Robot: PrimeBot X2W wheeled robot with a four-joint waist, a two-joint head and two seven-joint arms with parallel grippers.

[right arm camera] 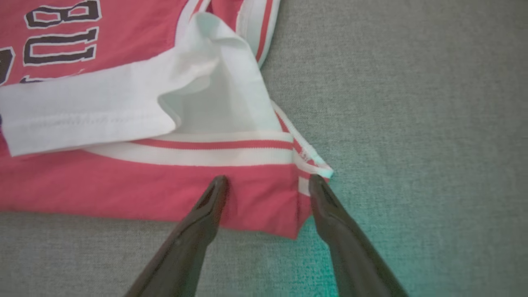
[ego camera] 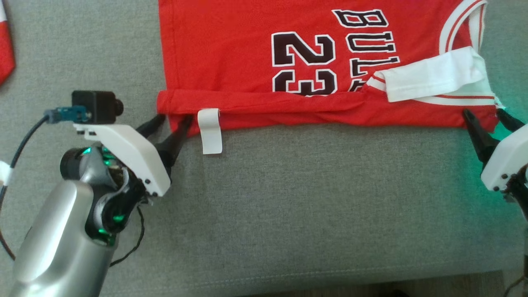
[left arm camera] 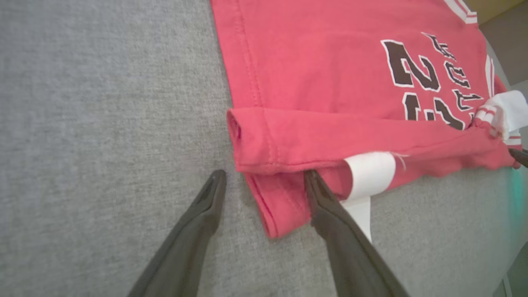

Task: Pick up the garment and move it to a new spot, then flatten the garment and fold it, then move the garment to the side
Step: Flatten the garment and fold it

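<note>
A red jersey with dark "23" lettering and white trim lies flat on the grey cushion, its near edge folded over into a narrow band. My left gripper is open at the jersey's near left corner, one finger on the fabric, the other on the bare cushion. My right gripper is open at the near right corner, its fingers straddling the red hem beside the striped white trim. A white inner sleeve lies folded across the jersey's right side.
A white label hangs from the near hem beside the left gripper. Another red and white cloth peeks in at the far left edge. Grey cushion stretches toward me, ending at a seam near the bottom.
</note>
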